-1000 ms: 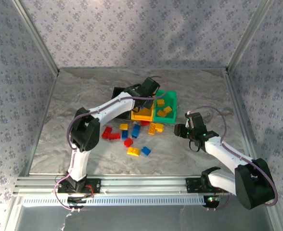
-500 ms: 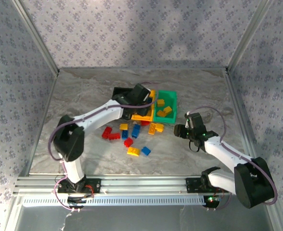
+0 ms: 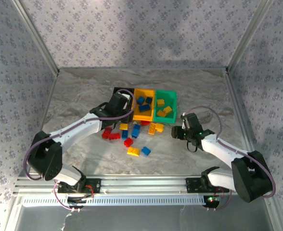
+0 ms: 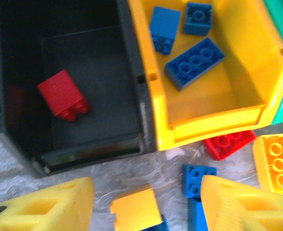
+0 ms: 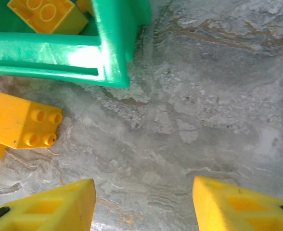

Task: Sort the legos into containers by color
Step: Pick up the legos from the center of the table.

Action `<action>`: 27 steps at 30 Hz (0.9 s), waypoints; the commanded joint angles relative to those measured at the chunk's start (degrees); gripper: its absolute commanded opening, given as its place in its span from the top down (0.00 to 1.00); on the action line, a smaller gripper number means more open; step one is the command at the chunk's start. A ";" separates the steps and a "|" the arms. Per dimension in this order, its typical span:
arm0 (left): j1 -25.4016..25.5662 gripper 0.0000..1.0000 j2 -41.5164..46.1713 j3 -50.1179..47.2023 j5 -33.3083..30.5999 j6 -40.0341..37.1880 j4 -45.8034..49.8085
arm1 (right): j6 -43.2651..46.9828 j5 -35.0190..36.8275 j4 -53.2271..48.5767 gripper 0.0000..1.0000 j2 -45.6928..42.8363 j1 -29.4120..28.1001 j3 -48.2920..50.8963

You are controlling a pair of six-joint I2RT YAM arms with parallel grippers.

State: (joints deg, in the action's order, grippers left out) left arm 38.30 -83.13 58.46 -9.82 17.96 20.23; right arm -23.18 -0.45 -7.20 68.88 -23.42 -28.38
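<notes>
The black bin [image 4: 127, 72] holds one red lego [image 4: 63, 95]. Three blue legos [image 4: 194, 62] lie in the yellow-orange bin [image 3: 137, 115], and the green bin [image 3: 172, 95] holds yellow ones [image 3: 164, 111]. Loose red, blue and yellow legos [image 3: 133, 151] are scattered in front of the bins. My left gripper [image 3: 117, 111] hangs open over the black bin's near edge, with a yellow lego [image 4: 135, 209] on the table between its fingers [image 4: 45, 207]. The right gripper [image 3: 180, 131] is open above bare table, near the green bin's corner [image 5: 112, 62] and a yellow lego [image 5: 21, 125].
A red lego [image 4: 228, 143] lies against the yellow-orange bin's front wall, with a blue one [image 4: 198, 178] and an orange-yellow one [image 4: 276, 161] close by. Patterned walls and metal posts enclose the marble table [image 3: 218, 96]. Open surface lies left, right and behind the bins.
My left arm has pulled back from over the yellow-orange and green bins, leftward and nearer, to the black bin's front edge, uncovering the blue legos. The right gripper has barely shifted.
</notes>
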 commanded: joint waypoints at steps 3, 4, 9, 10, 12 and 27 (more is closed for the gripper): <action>-2.70 0.41 5.93 -4.26 2.59 2.75 -0.93 | 1.56 2.89 -1.54 0.42 2.11 -3.30 -3.13; -3.32 0.41 6.94 -5.14 2.91 3.40 -0.07 | 1.63 3.50 -2.13 0.42 2.45 -3.71 -3.53; -5.00 0.41 10.28 -9.36 4.83 5.18 4.72 | 1.43 4.59 -2.72 0.43 2.22 -3.87 -3.79; -5.05 0.41 10.59 -10.04 5.03 5.45 5.94 | 1.39 4.65 -2.88 0.42 2.22 -3.81 -3.79; -5.06 0.42 10.87 -11.21 6.93 5.20 7.01 | 1.29 4.68 -2.52 0.43 2.31 -3.82 -3.53; -4.82 0.39 3.19 -10.13 13.58 5.62 15.47 | 1.25 5.39 -2.64 0.43 2.40 -3.47 -3.54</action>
State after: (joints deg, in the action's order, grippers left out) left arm 33.39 -80.44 46.85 2.35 22.37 32.97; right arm -22.59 3.73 -8.60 71.48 -27.16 -30.70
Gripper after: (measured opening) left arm 0.604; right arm 0.575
